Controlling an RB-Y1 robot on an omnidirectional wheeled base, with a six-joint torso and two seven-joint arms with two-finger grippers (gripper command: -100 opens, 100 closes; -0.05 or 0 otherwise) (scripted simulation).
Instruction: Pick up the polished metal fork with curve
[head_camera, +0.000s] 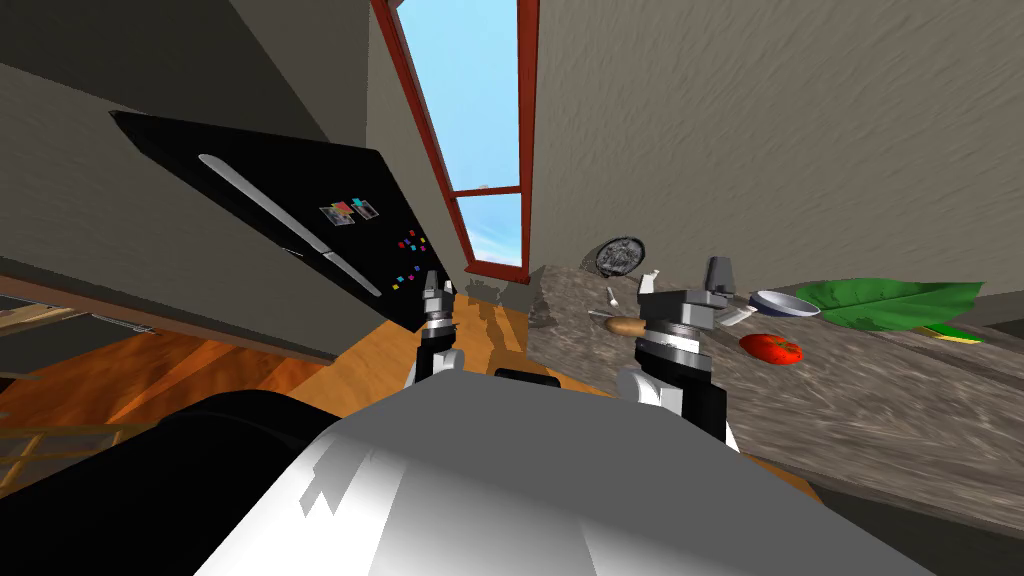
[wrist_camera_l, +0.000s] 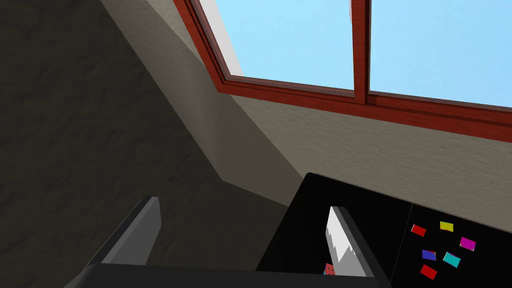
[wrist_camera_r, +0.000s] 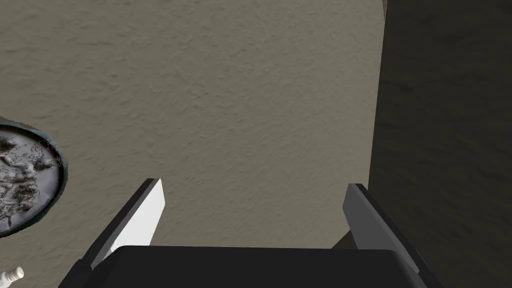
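Right claw (head_camera: 685, 280) is up over the counter (head_camera: 880, 420), fingers spread wide, gripping nothing. Nearest to it, low on its right, sits a red tomato (head_camera: 771, 348). Low on its left, a wooden handle (head_camera: 625, 325) lies on the stone. Just past that handle, left of the claw and clear of it, there's a small pale sliver lying flat. That's the fork (head_camera: 612, 296), too small for me to make out the tines. Right of the claw is a blue-rimmed bowl (head_camera: 785, 303), its inside plain and pale, with a big green leaf (head_camera: 890, 300) beyond. Farthest out, ahead and left of the claw, a round mottled grey dish (wrist_camera_r: 25, 180) leans on the wall. Left claw (wrist_camera_l: 245, 205) is off to the side by the black fridge (head_camera: 300, 200), released too.
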